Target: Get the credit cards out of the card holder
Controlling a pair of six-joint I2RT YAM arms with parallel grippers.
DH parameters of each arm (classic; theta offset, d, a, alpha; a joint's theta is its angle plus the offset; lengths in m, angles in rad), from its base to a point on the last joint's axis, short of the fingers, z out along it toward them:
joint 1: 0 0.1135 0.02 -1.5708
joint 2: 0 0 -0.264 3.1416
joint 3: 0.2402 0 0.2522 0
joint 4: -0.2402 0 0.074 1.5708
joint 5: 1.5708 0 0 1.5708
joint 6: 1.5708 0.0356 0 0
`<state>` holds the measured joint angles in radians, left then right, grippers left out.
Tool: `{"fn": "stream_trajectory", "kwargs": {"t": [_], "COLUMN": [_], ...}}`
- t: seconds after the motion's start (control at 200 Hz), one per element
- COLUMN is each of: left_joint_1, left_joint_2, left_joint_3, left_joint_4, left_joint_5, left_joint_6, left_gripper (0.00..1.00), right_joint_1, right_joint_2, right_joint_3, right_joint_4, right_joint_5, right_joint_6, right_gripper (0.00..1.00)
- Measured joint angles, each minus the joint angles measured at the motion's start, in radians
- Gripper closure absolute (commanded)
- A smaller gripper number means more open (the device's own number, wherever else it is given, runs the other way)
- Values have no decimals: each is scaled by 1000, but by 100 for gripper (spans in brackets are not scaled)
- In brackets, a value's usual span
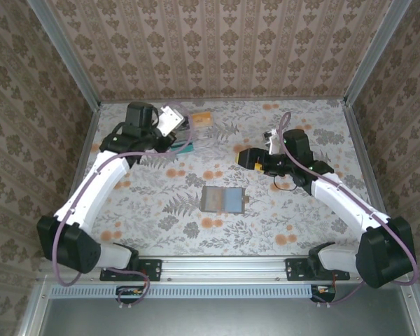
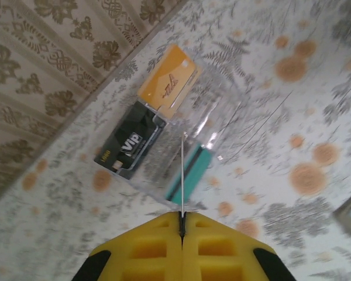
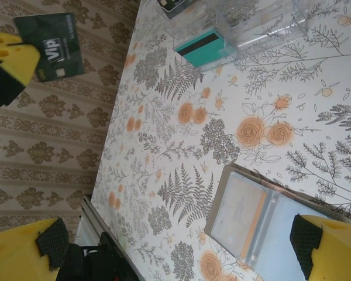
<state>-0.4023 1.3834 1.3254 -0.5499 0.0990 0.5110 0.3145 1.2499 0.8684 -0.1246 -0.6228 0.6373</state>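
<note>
The card holder (image 1: pixel 222 199) lies open and flat in the middle of the table, also in the right wrist view (image 3: pixel 263 222), where a pale card with an orange stripe (image 3: pixel 240 213) shows in one pocket. My left gripper (image 1: pixel 162 126) hangs at the back left over the clear tray, shut on a credit card (image 1: pixel 173 119). That card is a thin edge-on line (image 2: pixel 182 175) rising from the left gripper (image 2: pixel 182 218), and it has a dark green VIP face (image 3: pixel 50 44). My right gripper (image 1: pixel 239 155) hovers open and empty behind and right of the holder, jaws wide (image 3: pixel 176 239).
A clear plastic tray (image 2: pixel 222 111) at the back left holds an orange card (image 2: pixel 168 82), a black VIP card (image 2: pixel 130 140) and a teal card (image 2: pixel 190 172). Patterned walls enclose the table on three sides. A metal rail (image 1: pixel 224 266) runs along the near edge.
</note>
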Motion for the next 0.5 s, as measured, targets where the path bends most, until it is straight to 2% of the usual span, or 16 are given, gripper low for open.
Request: {"fn": "stream_trajectory", "kwargs": {"t": [0.22,0.5], "left_joint_1": [10,27], "left_joint_2": [129,319], "left_joint_3": [21,134], "left_joint_4": [16,59], "left_joint_5": [-34,-86], "left_joint_6": [283,486], "left_gripper": [100,100], "right_joint_1": [-7,-11], "right_joint_2": [11,22], "right_joint_3": [25,68], "right_joint_4": [-16,-55], "right_joint_5": [-1,0], "right_joint_6": [-8,-14], "right_gripper": [0,0]}}
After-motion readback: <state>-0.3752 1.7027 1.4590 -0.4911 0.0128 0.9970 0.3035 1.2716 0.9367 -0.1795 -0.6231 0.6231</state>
